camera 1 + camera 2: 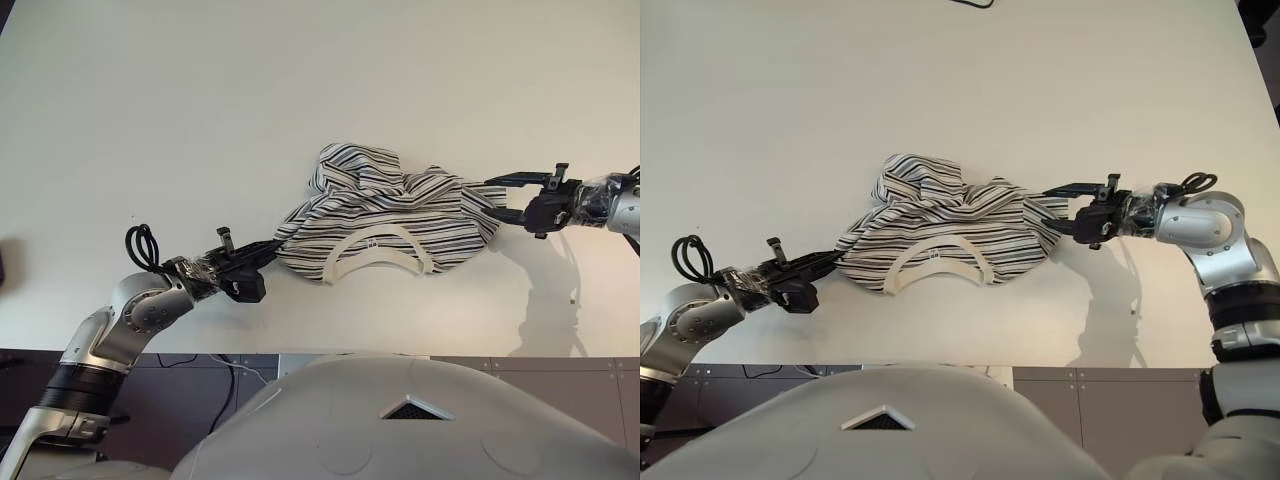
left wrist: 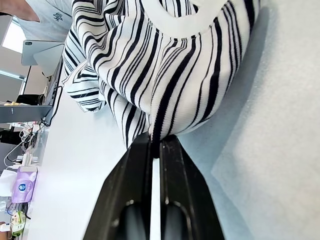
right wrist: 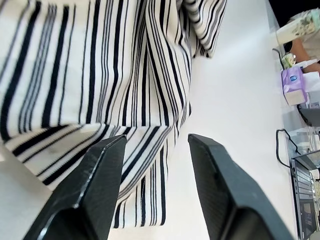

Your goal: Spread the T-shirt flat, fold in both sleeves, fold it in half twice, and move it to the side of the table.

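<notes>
A black-and-white striped T-shirt [image 1: 390, 215] lies bunched in a heap in the middle of the white table [image 1: 200, 120], its white collar band [image 1: 375, 250] facing the near edge. My left gripper [image 1: 272, 245] is at the shirt's left edge, shut on a pinch of striped fabric [image 2: 156, 131]. My right gripper [image 1: 497, 198] is at the shirt's right edge, open, with striped cloth [image 3: 150, 145] lying between and under its two black fingers [image 3: 100, 185].
Bare table surface surrounds the shirt on all sides, widest at the far side and left. The table's near edge [image 1: 150, 352] runs just below my left arm. A cable loop [image 1: 143, 247] sticks up from the left wrist.
</notes>
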